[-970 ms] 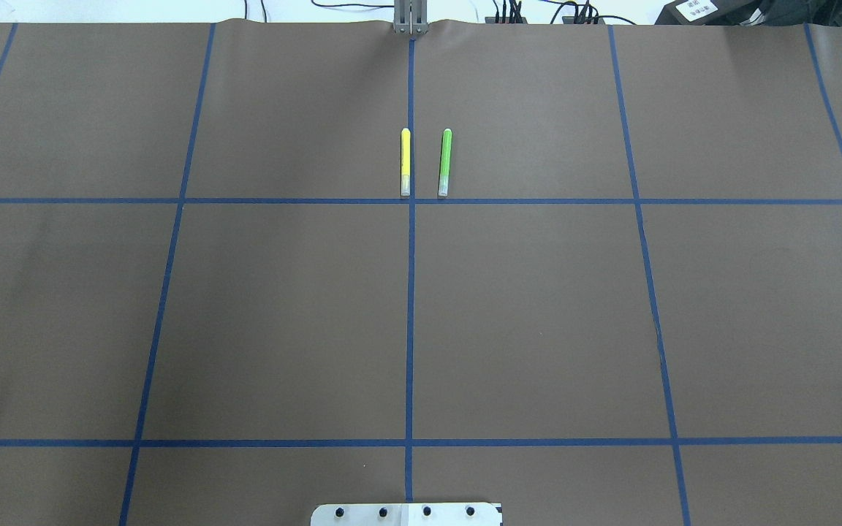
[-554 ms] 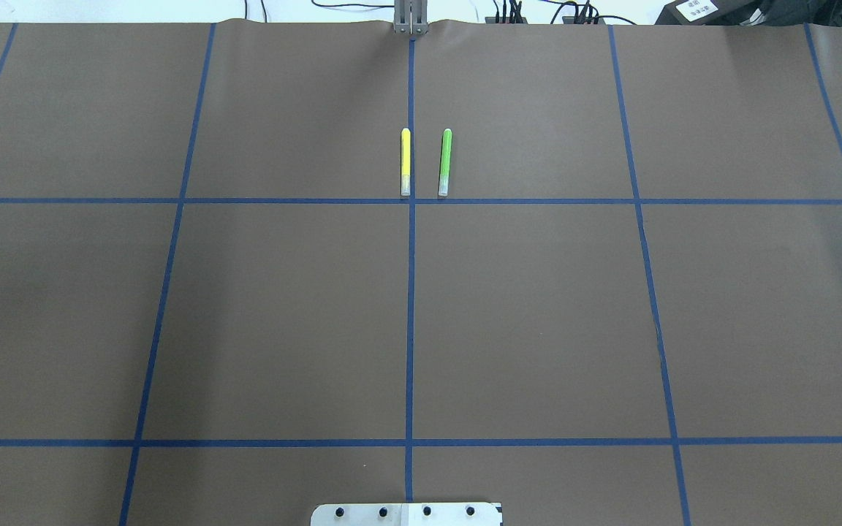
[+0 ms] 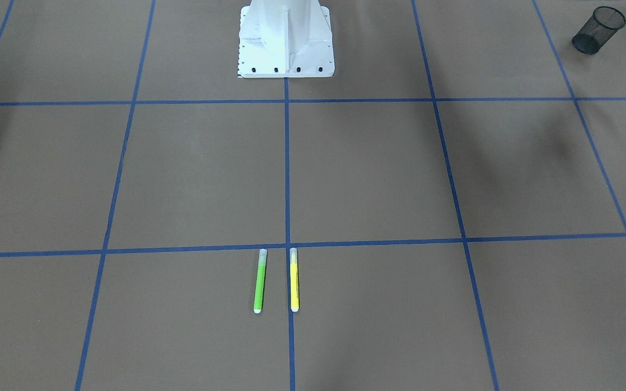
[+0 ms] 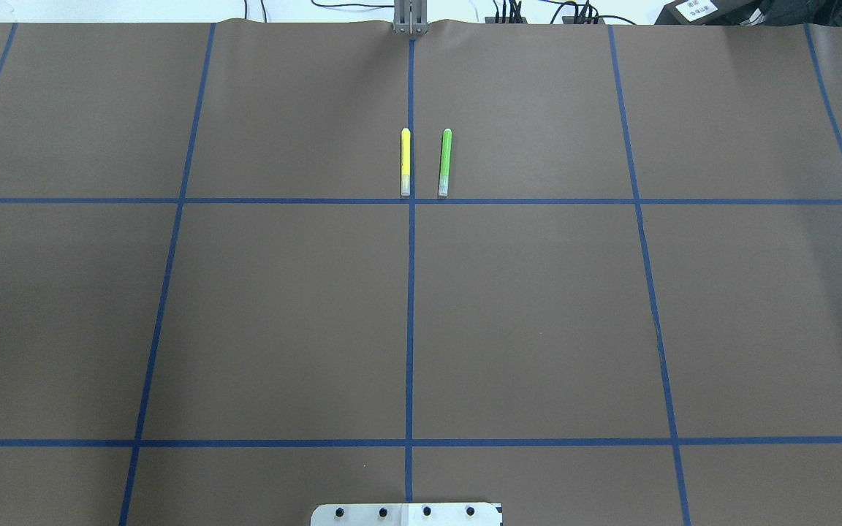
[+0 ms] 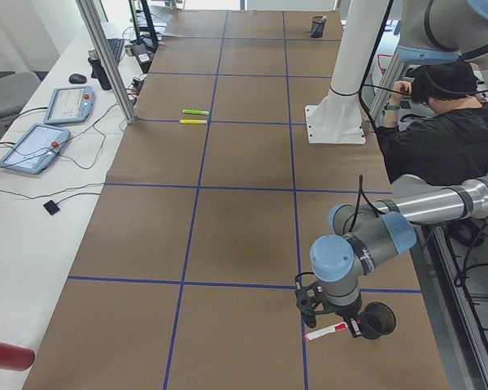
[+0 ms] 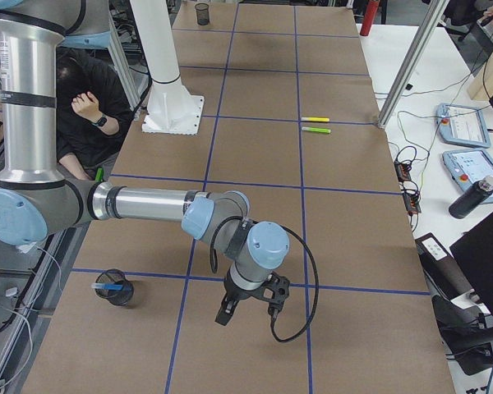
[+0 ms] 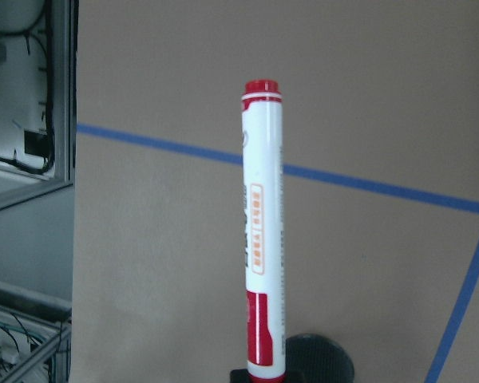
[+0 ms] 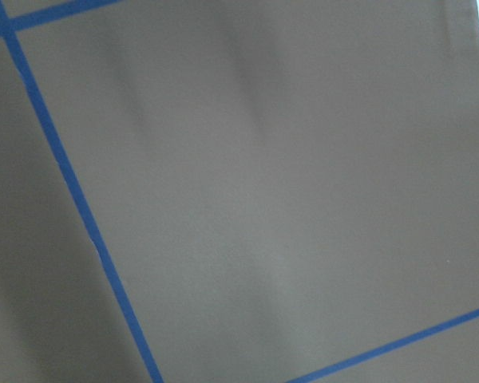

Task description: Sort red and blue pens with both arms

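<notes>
The red pen, a white marker with a red cap and red end, stands up in the left wrist view. My left gripper is shut on its lower red part. In the exterior left view the same red pen hangs just beside a black mesh cup. The blue pen lies inside another black mesh cup at the table's other end. My right gripper hovers over the bare table to the right of that cup with nothing in it. I cannot tell whether it is open or shut.
A yellow pen and a green pen lie side by side near the far centre of the brown, blue-taped table. The robot's white base stands mid-table. A person sits behind the robot.
</notes>
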Robot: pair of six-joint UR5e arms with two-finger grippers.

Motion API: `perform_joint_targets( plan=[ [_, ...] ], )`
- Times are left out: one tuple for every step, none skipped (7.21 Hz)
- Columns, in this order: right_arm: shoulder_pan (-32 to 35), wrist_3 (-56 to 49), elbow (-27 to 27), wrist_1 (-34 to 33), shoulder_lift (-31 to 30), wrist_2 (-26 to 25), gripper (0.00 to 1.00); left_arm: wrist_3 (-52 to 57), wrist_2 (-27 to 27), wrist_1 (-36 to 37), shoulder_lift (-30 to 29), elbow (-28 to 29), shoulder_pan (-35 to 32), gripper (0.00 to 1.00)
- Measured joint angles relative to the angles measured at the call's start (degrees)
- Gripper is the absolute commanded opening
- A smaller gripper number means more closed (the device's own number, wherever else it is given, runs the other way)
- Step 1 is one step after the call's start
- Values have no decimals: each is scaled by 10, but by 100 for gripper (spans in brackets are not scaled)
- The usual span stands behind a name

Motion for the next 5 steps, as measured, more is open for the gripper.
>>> perform_joint_targets(
  plan=[
    [-12,6,-9,3,24,11,99,22,-4,58,2,1,-17,0],
    [-20,12,-13,4,41,20,99,32,-15,109,3,4,-26,0],
    [-26,21,-15,5,50,33,99,35,-37,161,3,9,-30,0],
    [-30,27,-14,5,54,47,99,36,-60,208,3,15,-31,0],
    [-32,30,-12,6,56,55,99,37,-77,245,3,23,-31,0]
  ],
)
